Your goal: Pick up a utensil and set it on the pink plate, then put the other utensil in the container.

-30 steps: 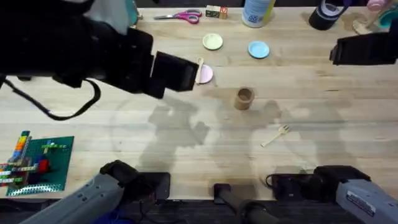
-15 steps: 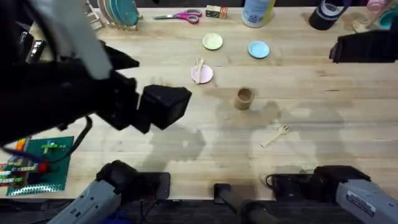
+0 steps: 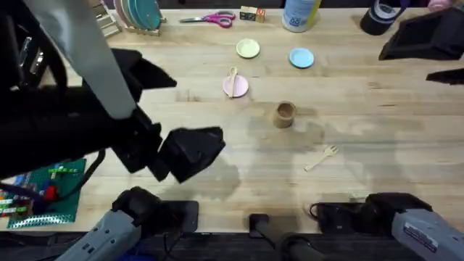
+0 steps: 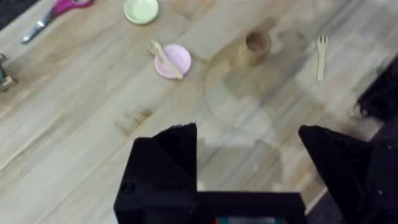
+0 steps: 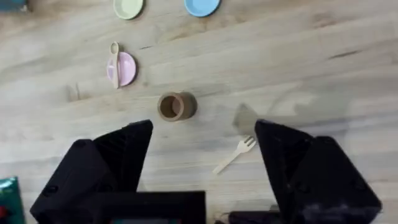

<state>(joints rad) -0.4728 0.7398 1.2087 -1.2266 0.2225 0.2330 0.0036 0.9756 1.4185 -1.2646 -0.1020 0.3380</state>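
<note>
The left gripper (image 4: pixel 249 168) has withdrawn from the small round pale pink plate (image 3: pixel 238 88), jaws released, leaving the small pale wooden spoon (image 3: pixel 233 77) resting across it.

Lab bench: wooden table (image 3: pixel 377 138), scissors (image 3: pixel 210 18), tape roll (image 3: pixel 377 20).

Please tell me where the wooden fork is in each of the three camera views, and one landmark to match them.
Overhead: the wooden fork lies on bare table right of centre, nearer the arm bases than the wooden cup.
Left wrist: the fork is near the upper right, beside the cup.
Right wrist: the fork is between the fingers, below the cup.
Shared landmark: the cup.
</note>
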